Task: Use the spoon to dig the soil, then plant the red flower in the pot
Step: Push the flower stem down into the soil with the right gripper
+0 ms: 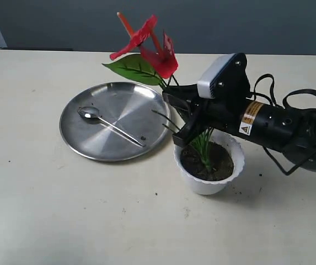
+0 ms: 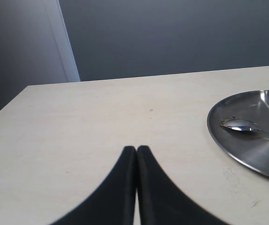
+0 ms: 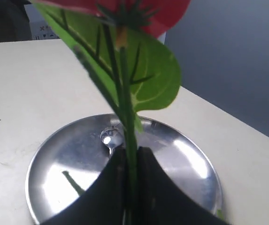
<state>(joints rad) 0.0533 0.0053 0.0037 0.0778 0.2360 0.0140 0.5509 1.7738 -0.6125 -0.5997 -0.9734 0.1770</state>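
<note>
The red flower (image 1: 152, 47) leans up and left from the white scalloped pot (image 1: 208, 178), its stem foot and grass blades standing in the dark soil (image 1: 219, 163). My right gripper (image 1: 181, 113) is shut on the green stem (image 3: 130, 140) just above the pot rim, with the leaf (image 3: 146, 77) and red petals above the fingers. The silver spoon (image 1: 109, 126) lies in the steel plate (image 1: 80, 138) and shows in the left wrist view as spoon (image 2: 242, 125) and behind the right fingers as spoon (image 3: 111, 138). My left gripper (image 2: 136, 149) is shut on nothing, over bare table.
The round steel plate (image 2: 247, 154) sits just left of the pot, almost touching it. Crumbs of soil lie on the table (image 1: 36, 210) around the pot. A grey wall runs behind the table's far edge.
</note>
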